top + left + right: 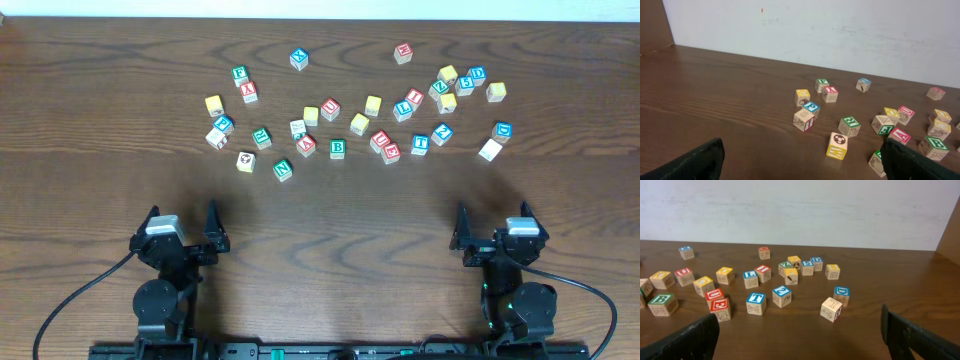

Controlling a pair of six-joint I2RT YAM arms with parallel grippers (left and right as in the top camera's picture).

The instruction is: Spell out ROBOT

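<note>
Well ahead of left claw [182, 215] and right claw [494, 212], green B cube [338, 149].

— Well lit?
— Lit evenly and softly from above; showed only a faint sheen along the worktop [730, 100] grain.
— Shadowed much?
— Cast short, soft shadows beside the cubes [337, 149]; looked crisp overhead, slightly softer in both wrist views.
— Blurred anywhere?
— Went dark and out of focus at the bottom corners, across the left end effector [802, 156] and right end effector [800, 331].
</note>
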